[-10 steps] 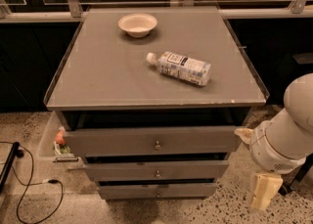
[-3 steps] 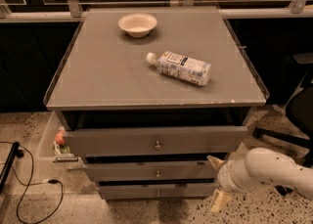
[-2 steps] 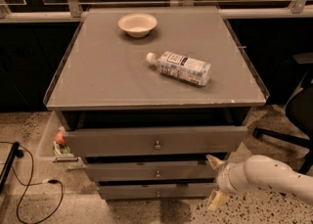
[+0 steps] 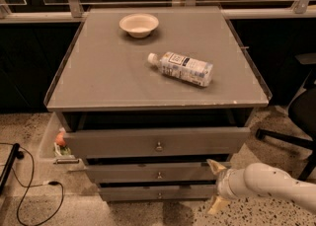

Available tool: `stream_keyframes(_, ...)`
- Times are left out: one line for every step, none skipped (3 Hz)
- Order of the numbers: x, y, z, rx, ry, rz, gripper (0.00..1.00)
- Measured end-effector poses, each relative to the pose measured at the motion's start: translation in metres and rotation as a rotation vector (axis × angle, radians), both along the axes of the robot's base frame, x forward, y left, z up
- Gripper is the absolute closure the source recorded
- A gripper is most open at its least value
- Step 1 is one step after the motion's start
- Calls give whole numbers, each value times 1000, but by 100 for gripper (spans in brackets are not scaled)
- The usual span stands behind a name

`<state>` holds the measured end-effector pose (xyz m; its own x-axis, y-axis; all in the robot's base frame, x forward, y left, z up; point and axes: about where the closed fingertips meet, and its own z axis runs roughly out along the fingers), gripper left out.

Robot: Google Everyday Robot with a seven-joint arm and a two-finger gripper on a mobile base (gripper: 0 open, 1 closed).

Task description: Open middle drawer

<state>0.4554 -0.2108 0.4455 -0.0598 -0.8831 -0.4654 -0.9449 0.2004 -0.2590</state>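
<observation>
The middle drawer (image 4: 148, 172) is the grey front with a small round knob (image 4: 159, 175), between a taller top drawer (image 4: 123, 142) and a narrower bottom drawer (image 4: 128, 192). Its front sits back under the top drawer, which sticks out slightly. My gripper (image 4: 216, 185) is at the right end of the middle drawer's front, low near the floor. Its two cream fingers (image 4: 214, 165) are spread apart, one above and one below, holding nothing. The white forearm (image 4: 266, 184) reaches in from the lower right.
A white bowl (image 4: 139, 24) and a lying plastic bottle (image 4: 181, 67) are on the grey cabinet top (image 4: 98, 72). A clear bin with small items (image 4: 53, 143) is at the cabinet's left. A black cable (image 4: 29, 190) lies on the floor at left, and a chair base (image 4: 289, 138) at right.
The arm has come down from beside the cabinet's upper right to the level of the middle drawer, then edged slightly left. The drawers, the bowl and the bottle have not moved.
</observation>
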Motion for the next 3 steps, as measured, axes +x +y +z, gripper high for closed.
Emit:
stream_keyframes(5, 3, -26, -3, -28, 27, 0)
stream_keyframes(18, 12, -39, -14, -68, 73, 0)
stream_keyframes(36, 21, -40, -38, -119, 122, 0)
